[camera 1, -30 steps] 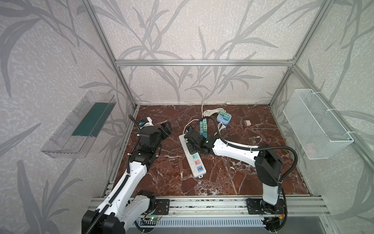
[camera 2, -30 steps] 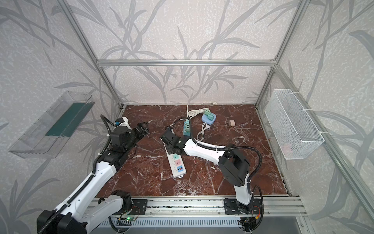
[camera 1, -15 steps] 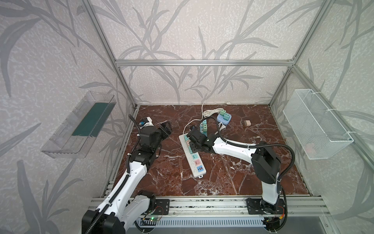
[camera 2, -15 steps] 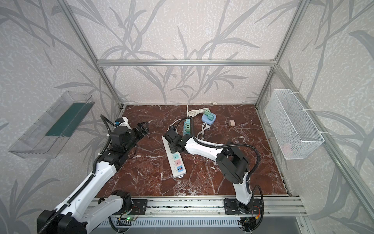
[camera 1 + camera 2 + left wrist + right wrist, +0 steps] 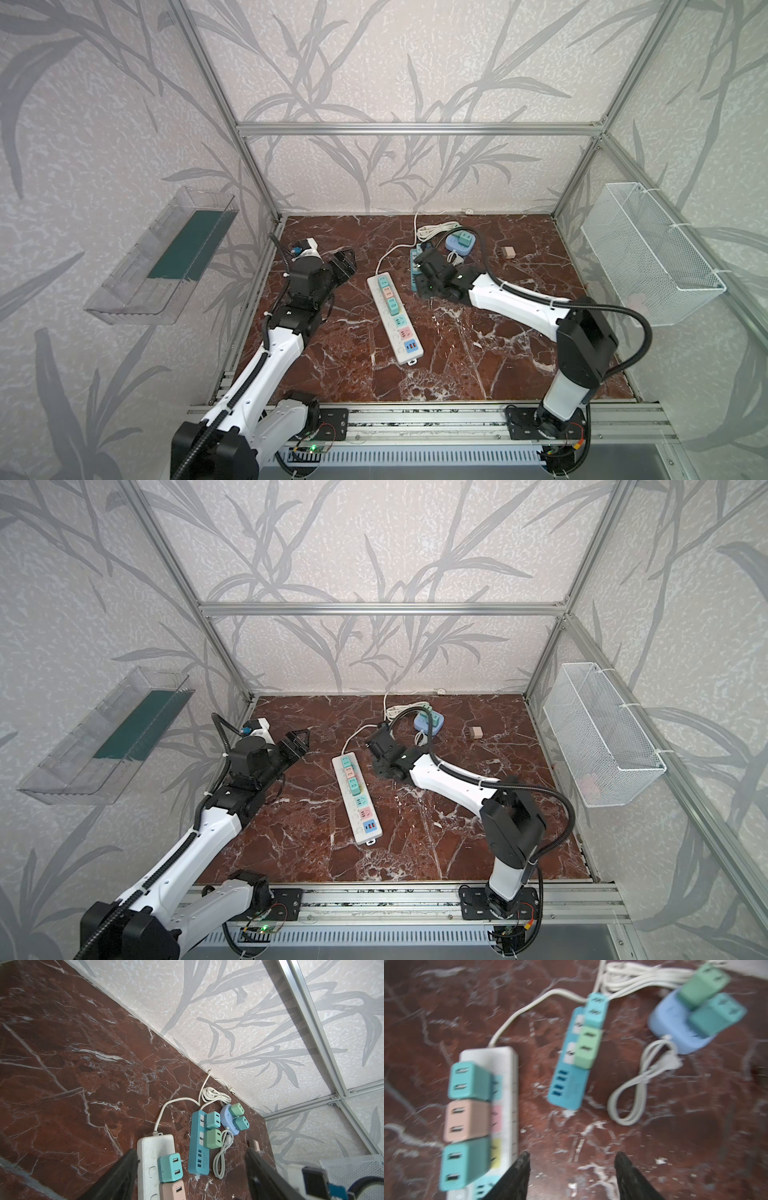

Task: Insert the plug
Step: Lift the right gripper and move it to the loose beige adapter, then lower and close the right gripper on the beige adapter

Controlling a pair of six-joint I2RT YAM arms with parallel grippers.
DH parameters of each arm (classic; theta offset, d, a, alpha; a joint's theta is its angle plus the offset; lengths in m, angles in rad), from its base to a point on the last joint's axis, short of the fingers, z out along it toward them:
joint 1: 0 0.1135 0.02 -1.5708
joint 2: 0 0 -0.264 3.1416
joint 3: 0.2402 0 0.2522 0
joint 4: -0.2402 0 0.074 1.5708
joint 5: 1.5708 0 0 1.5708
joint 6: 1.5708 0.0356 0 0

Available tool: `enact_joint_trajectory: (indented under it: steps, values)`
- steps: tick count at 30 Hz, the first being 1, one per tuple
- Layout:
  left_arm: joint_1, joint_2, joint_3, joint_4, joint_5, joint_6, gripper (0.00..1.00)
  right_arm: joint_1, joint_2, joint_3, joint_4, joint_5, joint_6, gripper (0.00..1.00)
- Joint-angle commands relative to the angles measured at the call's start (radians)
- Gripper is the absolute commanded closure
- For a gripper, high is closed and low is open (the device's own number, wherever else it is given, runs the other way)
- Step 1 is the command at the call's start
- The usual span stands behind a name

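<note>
Right wrist view shows the right pincer [image 5: 571, 1156] parted, empty; the left pincer [image 5: 191, 1152] gapes wide, empty. In a top view the loose beige plug [image 5: 507, 252] lies right of centre, well apart from the white strip [image 5: 395, 318]: best grip its flanks squarely, prongs downward.

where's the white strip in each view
Both top views: white strip lies mid-floor, slanting.
Left wrist: white strip beside the blue strip, partly cut off by the frame.
Right wrist: white strip is blurred, with a pink plug on it.
Landmark: lilac hub, seen in all four.
</note>
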Motion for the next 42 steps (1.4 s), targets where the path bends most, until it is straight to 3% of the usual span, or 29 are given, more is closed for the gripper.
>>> enact_joint_trajectory:
  steps: [1, 5, 12, 24, 42]
  values:
    - [0.001, 0.018, -0.01, 0.097, 0.103, -0.031, 0.2, -0.163, -0.06, -0.057, 0.016, 0.078, 0.036, 0.31]
    - [-0.005, 0.051, -0.007, 0.134, 0.165, -0.058, 0.21, -0.342, -0.034, -0.047, 0.045, 0.064, 0.062, 0.25]
    - [-0.013, 0.064, -0.003, 0.15, 0.208, -0.072, 0.22, -0.538, 0.187, 0.195, -0.061, 0.038, 0.162, 0.22]
    - [-0.016, 0.082, -0.002, 0.16, 0.225, -0.081, 0.22, -0.628, 0.531, 0.567, -0.242, 0.059, 0.295, 0.22]
    - [-0.017, 0.11, 0.004, 0.168, 0.252, -0.093, 0.22, -0.679, 0.66, 0.682, -0.301, 0.049, 0.328, 0.2]
